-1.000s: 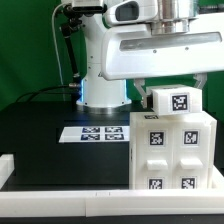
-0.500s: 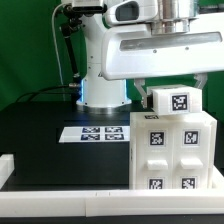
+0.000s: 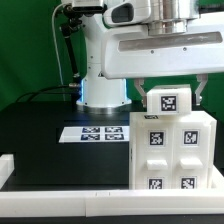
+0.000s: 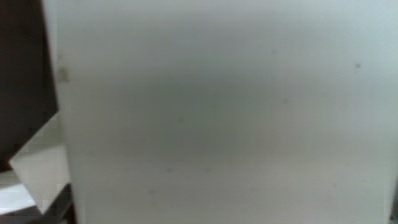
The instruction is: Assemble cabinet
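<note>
A: Shifted slightly toward the exterior view's left: the top block [image 3: 170, 103]. Cabinet?
B: Cabinet [image 3: 172, 150] stands upright, long axis vertical, tags facing the camera, beside the marker board [image 3: 95, 132]. Gripper [image 3: 171, 98] straddles the top block from above; contact cannot be told.

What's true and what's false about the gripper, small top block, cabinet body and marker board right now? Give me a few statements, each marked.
1. The gripper straddles the small block, one finger on each side. True.
2. The marker board lies on top of the cabinet body. False: it lies flat on the black table, to the exterior view's left of the body.
3. The cabinet body's front shows several square tags. True.
4. The small block lies on the table beside the body. False: it is up at the top of the body.
</note>
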Controlling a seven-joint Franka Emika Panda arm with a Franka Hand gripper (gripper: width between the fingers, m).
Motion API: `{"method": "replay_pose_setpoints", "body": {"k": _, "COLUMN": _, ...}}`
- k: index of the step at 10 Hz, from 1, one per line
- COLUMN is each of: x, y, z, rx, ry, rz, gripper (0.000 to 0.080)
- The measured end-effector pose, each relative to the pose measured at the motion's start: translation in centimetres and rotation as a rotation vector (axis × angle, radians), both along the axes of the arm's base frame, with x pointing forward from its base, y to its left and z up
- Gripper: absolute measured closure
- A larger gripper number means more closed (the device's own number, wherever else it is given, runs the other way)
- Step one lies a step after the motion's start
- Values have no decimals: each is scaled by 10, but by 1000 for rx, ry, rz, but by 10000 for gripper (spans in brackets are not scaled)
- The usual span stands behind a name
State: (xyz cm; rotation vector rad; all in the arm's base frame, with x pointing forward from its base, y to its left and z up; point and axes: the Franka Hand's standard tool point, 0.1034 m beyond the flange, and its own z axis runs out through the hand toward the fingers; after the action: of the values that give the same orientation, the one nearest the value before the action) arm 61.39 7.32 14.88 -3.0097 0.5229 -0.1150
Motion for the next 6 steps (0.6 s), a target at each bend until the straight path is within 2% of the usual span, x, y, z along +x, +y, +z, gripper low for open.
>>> {"method": "replay_pose_setpoints", "body": {"k": 6, "x": 0, "y": 3, "z": -1, "rx": 111, "ry": 28, "rz": -633, "gripper": 253}}
